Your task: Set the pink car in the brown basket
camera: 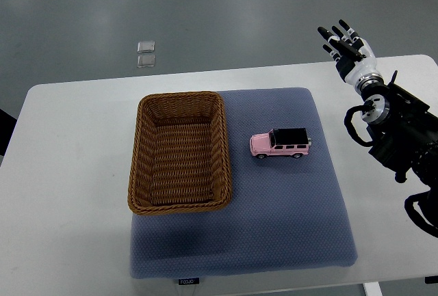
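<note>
A pink toy car [280, 143] with a black roof stands on its wheels on the blue mat [287, 221], just right of the brown wicker basket [144, 166]. The basket is empty and lies on the mat's left part. My right hand [344, 42] hovers over the table's far right corner, well up and to the right of the car, fingers spread and holding nothing. Its arm comes in from the right edge. The left arm does not show.
The white table [68, 193] carries the mat and basket. Two small clear squares [146, 53] lie on the grey floor beyond the table's far edge. A dark object [5, 132] pokes in at the left edge.
</note>
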{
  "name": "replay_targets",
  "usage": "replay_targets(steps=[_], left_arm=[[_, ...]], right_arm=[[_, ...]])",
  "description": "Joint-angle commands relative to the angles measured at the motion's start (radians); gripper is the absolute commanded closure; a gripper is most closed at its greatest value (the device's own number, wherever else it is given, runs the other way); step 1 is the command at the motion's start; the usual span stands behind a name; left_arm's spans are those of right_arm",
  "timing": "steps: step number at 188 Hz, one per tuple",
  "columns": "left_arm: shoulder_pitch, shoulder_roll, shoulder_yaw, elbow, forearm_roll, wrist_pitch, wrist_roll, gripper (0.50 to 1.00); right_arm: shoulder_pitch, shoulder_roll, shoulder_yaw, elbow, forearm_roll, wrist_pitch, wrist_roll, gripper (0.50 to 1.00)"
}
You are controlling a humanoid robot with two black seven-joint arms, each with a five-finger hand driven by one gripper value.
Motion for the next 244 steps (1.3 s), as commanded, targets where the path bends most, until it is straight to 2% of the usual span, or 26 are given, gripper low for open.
replay_targets(steps=[1, 73, 125, 151, 171, 208, 244], left_arm=[[0.002, 0.0, -0.001, -0.002, 0.0, 0.0, 0.0, 0.5], [0.002, 0.0, -0.001, -0.002, 0.0, 0.0, 0.0, 0.5], [0.002, 0.0, -0.001, 0.0, 0.0, 0.0, 0.0, 0.5], [0.002, 0.0, -0.001, 0.0, 0.0, 0.0, 0.0, 0.5], [0.002, 0.0, -0.001, 0.0, 0.0, 0.0, 0.0, 0.5], [0.002, 0.0, -0.001, -0.002, 0.0, 0.0, 0.0, 0.5], [0.002, 0.0, -0.001, -0.002, 0.0, 0.0, 0.0, 0.5]], right_arm=[[-0.004, 0.0, 0.001, 0.0, 0.0, 0.0, 0.002, 0.587], [-0.004, 0.0, 0.004, 0.005, 0.005, -0.001, 0.002, 0.587], [-0.01, 0.0, 0.005, 0.098, -0.001, -0.006, 0.005, 0.587], [-0.001, -0.014, -0.015, 0.138, -0.008, -0.044, 0.011, 0.587], [0.005, -0.074, -0.013, 0.213, -0.061, -0.066, 0.012, 0.587], [0.029, -0.224, -0.015, 0.422, -0.34, -0.179, 0.032, 0.587], [0.071, -0.351, -0.036, 0.565, -0.767, -0.182, 0.021, 0.589]])
